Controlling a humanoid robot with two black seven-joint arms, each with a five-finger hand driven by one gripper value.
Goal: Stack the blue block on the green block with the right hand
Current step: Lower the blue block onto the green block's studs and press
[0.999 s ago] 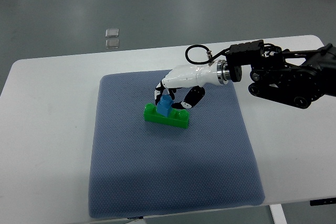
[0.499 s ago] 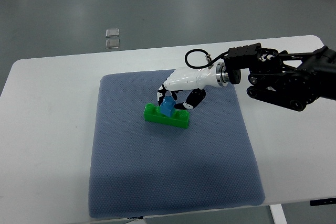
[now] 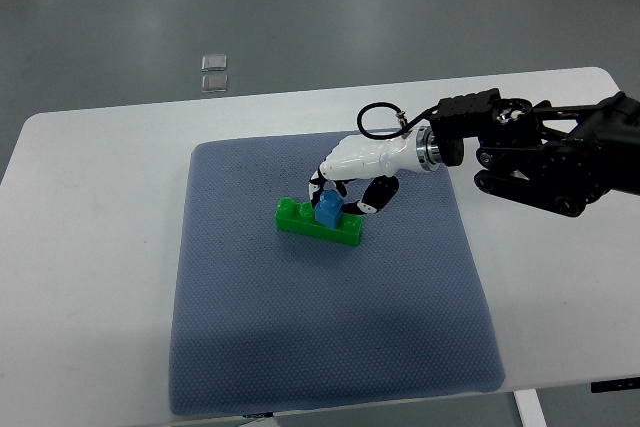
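The blue block [image 3: 328,211] has been shifted rightward along the green block [image 3: 318,221] and now rests on it. It is still loosely enclosed by the curled fingers of the right hand [image 3: 345,192]; release appears to remain.

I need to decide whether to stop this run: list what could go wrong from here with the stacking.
1. The blue block sits on the green block looking tilted, with the right robot hand close around it. It may not be seated on the studs and could tip off when the hand leaves.
2. The fingers curl close by the blue block, so pulling away could snag it and drag both blocks across the blue mat.
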